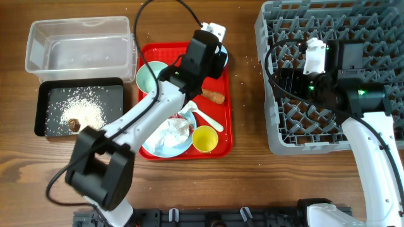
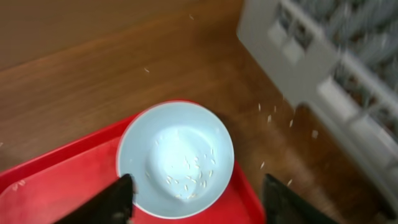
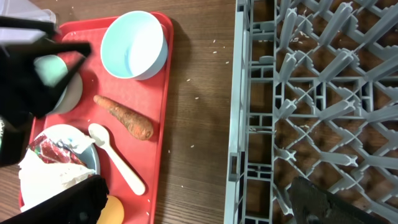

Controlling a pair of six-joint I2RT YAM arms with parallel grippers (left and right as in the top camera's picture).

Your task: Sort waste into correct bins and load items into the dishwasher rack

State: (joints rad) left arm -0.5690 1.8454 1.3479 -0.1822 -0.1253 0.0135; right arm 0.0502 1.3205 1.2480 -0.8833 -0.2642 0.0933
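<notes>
Wood-grain table (image 1: 249,183) — stray rice grains (image 2: 269,118)

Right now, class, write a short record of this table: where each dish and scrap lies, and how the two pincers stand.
blue bowl: corner of the red tray nearest the rack, rice grains inside
left pincer: open, above the blue bowl
green bowl: on the red tray
plate: on the red tray, holding tissue and red wrapper
carrot, spoon, yellow cup: on the red tray
black tray: spilled rice and a brown lump
clear tub: beside the black tray
right pincer: open, over the rack
</notes>
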